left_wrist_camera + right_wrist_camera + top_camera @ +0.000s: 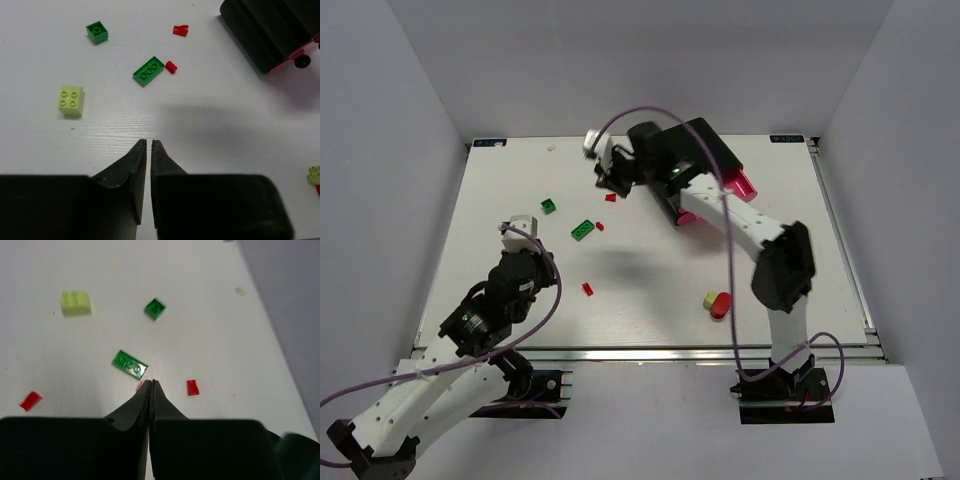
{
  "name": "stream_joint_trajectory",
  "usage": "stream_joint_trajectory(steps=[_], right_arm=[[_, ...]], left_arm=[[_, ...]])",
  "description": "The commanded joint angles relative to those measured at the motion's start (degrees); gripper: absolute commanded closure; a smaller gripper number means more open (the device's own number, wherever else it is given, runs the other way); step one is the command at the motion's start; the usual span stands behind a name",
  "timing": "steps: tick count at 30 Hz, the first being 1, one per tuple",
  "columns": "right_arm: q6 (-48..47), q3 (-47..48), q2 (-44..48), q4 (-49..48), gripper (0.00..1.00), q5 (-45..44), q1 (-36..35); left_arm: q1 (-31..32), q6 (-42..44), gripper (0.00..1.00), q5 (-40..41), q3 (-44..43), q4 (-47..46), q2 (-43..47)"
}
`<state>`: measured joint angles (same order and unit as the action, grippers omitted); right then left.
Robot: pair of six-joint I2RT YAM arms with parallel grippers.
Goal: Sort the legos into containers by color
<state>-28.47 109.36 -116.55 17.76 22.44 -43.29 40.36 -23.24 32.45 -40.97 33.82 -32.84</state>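
Green lego [149,70] beside small red lego [171,66]

Light looks fine from here: bright, even, diffuse from overhead, table [800,250] near white without clipping. Shadows are soft only: a faint smudge mid-table in the top view, a broad grey patch mid-frame in the left wrist view. Cabinet [260,35] shows a dull sheen on its ridges, no hard glare. Left gripper [149,144] fingers [210,205] crush to flat black, edges slightly soft. Top view walls [390,150] splay outward — wide-angle. Legos [130,364] look fairly sharp in the left wrist view, blurred in the right.
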Motion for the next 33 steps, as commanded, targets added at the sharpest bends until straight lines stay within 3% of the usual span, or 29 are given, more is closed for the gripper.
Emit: stream_joint_trajectory(steps=[1,4,5,7,8,9,13,17,21,27,33], right_arm=[[12.45,-4.21,13.32,-0.36,1.0,-4.7,3.29],[17.91,-12.55,24.21,-1.06,1.0,0.91,8.38],[20.71,-14.33,26.62,-0.62,0.91,2.68,10.83],[22.4,-16.98,32.58,1.48,0.48,7.85,14.97],[23.19,-18.9,34.1,3.23,0.12,9.97,17.77],[23.46,-20.05,35.76,5.86,0.11,11.56,20.84],[22.85,-28.31,46.38,7.03,0.11,26.12,29.12],[19.95,-35.52,53.26,7.55,0.11,40.11,35.45],[21.0,-45.79,58.36,0.98,0.12,52.43,41.25],[17.05,-46.34,56.09,3.33,0.19,58.86,42.67],[11.42,-46.25,56.25,8.08,0.2,56.58,42.67]], left_arm=[[-0.19,0.48,0.81,-4.93,-1.82,-5.16,-5.9],[-1.5,1.44,0.79,-9.57,-4.28,-6.92,-15.65],[-2.82,1.88,0.78,-10.73,-5.16,-7.54,-18.02],[-4.58,3.81,0.64,-14.05,-7.18,-7.89,-25.38],[-6.94,4.6,0.53,-15.56,-9.46,-8.24,-27.78],[-8.18,5.4,0.37,-17.05,-10.7,-8.25,-30.24],[-14.42,11.36,0.2,-25.57,-18.95,-6.06,-42.55],[-18.73,15.85,0.18,-30.07,-24.32,-5.96,-52.47],[-21.81,19.99,0.19,-32.36,-30.9,-4.39,-59.85],[-23.74,25.79,0.2,-37.8,-34.7,-4.2,-66.72],[-24.27,28.43,0.17,-39.12,-37.86,-4.29,-72.71]])
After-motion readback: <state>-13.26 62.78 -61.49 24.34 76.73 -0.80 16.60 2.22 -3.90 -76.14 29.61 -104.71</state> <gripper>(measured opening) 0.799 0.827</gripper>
